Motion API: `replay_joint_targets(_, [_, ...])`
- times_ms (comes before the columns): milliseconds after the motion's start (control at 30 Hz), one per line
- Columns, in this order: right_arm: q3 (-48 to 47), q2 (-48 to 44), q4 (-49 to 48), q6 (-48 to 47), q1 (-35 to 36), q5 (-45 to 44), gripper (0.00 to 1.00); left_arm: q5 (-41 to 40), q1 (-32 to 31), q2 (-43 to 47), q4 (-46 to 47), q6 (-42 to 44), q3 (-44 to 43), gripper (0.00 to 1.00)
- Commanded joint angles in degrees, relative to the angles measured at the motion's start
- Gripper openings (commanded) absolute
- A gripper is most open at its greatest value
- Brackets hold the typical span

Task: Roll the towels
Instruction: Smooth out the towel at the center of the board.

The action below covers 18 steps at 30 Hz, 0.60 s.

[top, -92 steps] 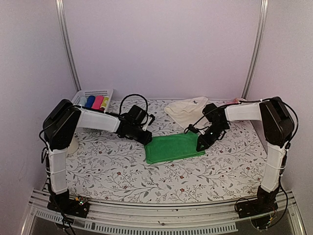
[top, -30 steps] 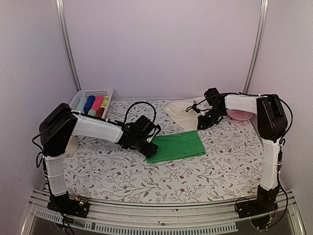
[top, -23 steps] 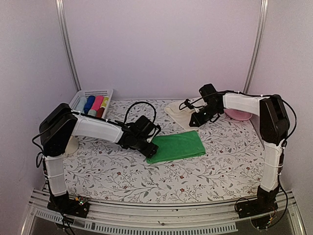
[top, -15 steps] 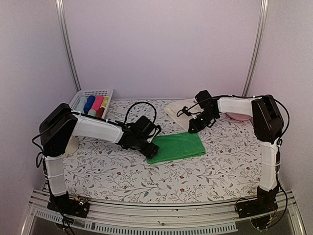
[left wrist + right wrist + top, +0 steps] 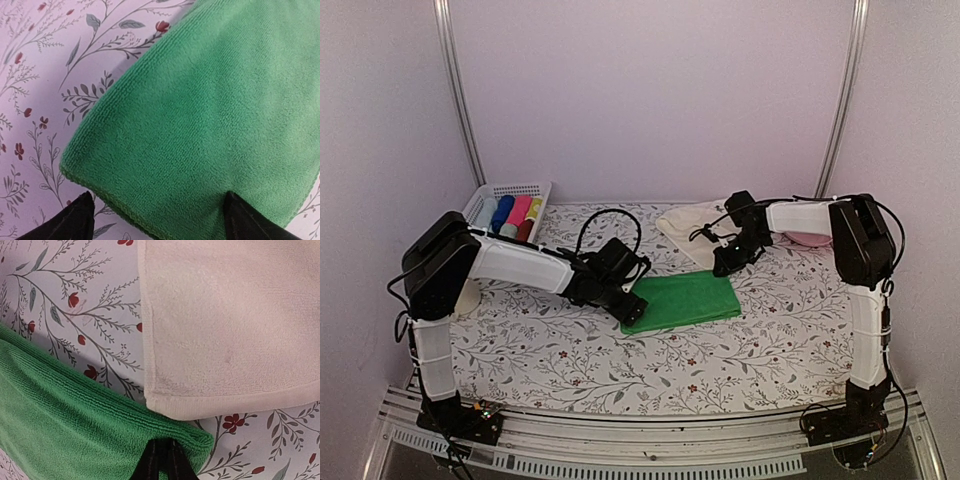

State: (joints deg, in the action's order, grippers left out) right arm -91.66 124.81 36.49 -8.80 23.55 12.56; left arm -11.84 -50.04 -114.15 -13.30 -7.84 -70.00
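The green towel (image 5: 685, 300) lies folded flat in the middle of the table. It fills the left wrist view (image 5: 210, 100). My left gripper (image 5: 634, 308) (image 5: 161, 225) is open at the towel's left end, one finger off the edge and the other on the cloth. My right gripper (image 5: 721, 268) (image 5: 162, 462) is shut, its tips resting on the green towel (image 5: 75, 425) at its far right corner. The cream-white towel (image 5: 695, 225) (image 5: 230, 315) lies flat just behind, its edge almost touching the green one.
A white basket (image 5: 498, 192) with blue, pink and yellow rolls stands at the back left. A pink dish (image 5: 807, 238) sits at the back right, behind the right arm. The tablecloth (image 5: 570, 350) has a floral print.
The green towel is folded as before. My right gripper swung back over the cream towel, then came down onto the green towel's far right corner. My left gripper's jaws spread wider.
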Motion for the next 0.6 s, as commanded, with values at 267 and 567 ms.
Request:
replay_joint_targets(267, [-0.4, -8.1, 5.3, -7.1, -1.3, 5.3, 0.36, 2.1, 3.9, 3.7, 0.8, 1.9, 4.4, 0.97])
replay_joint_targets(567, [2.2, -14.6, 5.3, -12.2, -0.6, 0.2, 0.56, 3.3, 5.1, 2.3, -1.1, 3.1, 3.0, 0.97])
